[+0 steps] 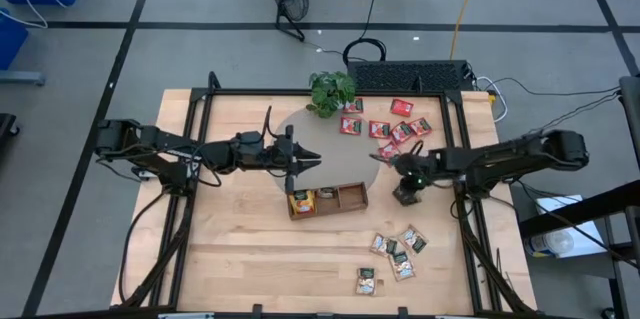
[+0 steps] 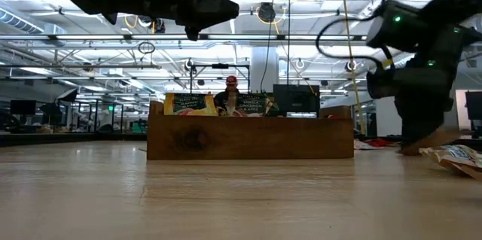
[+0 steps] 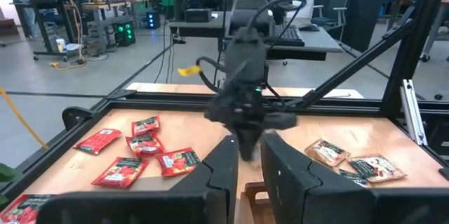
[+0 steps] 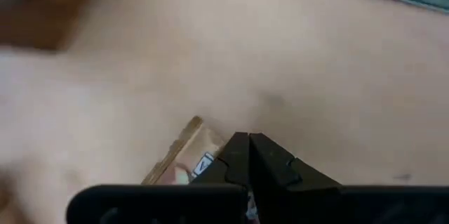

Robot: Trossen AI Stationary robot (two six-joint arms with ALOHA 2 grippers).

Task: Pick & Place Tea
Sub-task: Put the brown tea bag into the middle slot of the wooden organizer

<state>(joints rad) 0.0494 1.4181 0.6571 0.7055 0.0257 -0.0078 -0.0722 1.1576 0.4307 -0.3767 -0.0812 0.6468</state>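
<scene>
Table [image 1: 250, 259]: a pale wooden top inside a dark frame, with both arms reaching in from the sides.
Left arm: stretched level across the table from the left edge, its wrist over the left end of the wooden tray.
Left gripper [image 1: 305, 162]: hangs above the tray, clear of the wood — its dark fingers [image 3: 223, 164] stand a narrow gap apart, and nothing shows between them.
Right arm: comes in from the right edge and bends down to the table top just right of the tray.
Right gripper [image 1: 404, 195]: down at the table surface, fingers pressed together; in the right wrist view a pale beige packet [image 4: 184, 155] lies under the fingertips, its corner poking out beside them. Whether it is actually pinched cannot be told.
Wooden tray [image 1: 352, 200]: a low box with compartments, in the middle of the table. The left compartment holds orange-yellow packets [image 1: 300, 200], the next one a packet with a dark label; the right end looks bare wood.
Potted plant [image 1: 331, 91]: leafy green, at the far edge of the table, behind the tray.
Red tea packets [image 1: 391, 127]: scattered flat on the table to the right of the plant, far from the tray's near side.
Beige-and-green tea packets [image 1: 396, 253]: a loose cluster toward the near right corner, well apart from the tray.
</scene>
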